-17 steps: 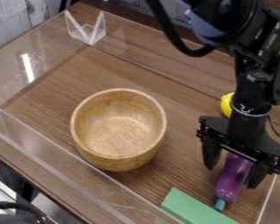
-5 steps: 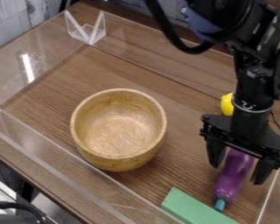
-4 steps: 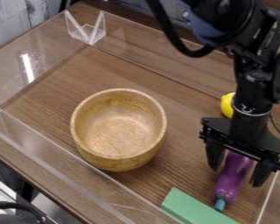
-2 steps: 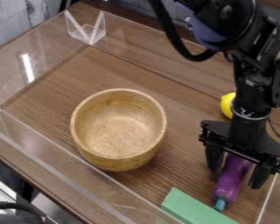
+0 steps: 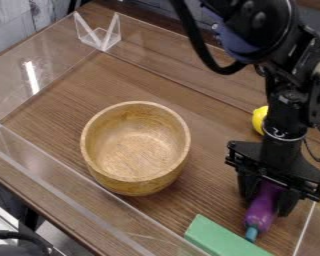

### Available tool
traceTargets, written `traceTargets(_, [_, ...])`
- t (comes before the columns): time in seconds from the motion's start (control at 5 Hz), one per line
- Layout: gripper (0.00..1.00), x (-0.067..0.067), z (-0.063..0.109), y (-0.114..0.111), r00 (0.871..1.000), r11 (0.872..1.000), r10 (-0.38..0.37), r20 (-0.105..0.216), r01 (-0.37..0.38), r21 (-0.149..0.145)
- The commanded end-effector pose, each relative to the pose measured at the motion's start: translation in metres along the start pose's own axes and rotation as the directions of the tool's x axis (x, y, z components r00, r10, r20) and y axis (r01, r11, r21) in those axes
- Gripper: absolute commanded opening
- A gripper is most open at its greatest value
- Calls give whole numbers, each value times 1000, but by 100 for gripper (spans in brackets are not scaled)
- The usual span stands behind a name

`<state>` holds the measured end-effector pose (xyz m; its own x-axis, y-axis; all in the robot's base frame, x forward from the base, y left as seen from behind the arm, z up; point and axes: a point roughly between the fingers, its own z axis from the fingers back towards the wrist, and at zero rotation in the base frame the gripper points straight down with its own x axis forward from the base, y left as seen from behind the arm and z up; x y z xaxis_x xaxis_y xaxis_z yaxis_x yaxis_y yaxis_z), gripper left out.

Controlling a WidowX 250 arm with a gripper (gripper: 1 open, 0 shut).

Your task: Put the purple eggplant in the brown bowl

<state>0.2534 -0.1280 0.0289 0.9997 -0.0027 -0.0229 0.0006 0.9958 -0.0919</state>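
Leftmost, we have the brown bowl (image 5: 135,140) upright with its mouth up, ready to receive a drop. At five o'clock from it lies the green block (image 5: 222,238), close by the stem of the purple eggplant (image 5: 263,212), itself at four o'clock from the bowl. We see the gripper (image 5: 275,192) closed on the eggplant's upper part, leaving the stem end free towards seven o'clock, presumably because the thicker body gives better hold. We judge a straight lift wise, lest the stem catch the block. The yellow lemon (image 5: 260,119) sits at twelve, beyond the fingers.
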Motion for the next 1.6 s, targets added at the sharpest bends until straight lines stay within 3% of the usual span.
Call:
traceTargets(0.0, [0, 2, 14, 1, 1000, 1000, 4, 24, -3, -10])
traceTargets(0.4, [0, -2, 36, 7, 1000, 1000, 16, 23, -16, -7])
traceTargets(1.0, [0, 11, 104, 35, 996, 998, 55, 73, -56, 13])
traceTargets(1.4, [0, 15, 113, 107, 987, 989, 142, 77, -145, 37])
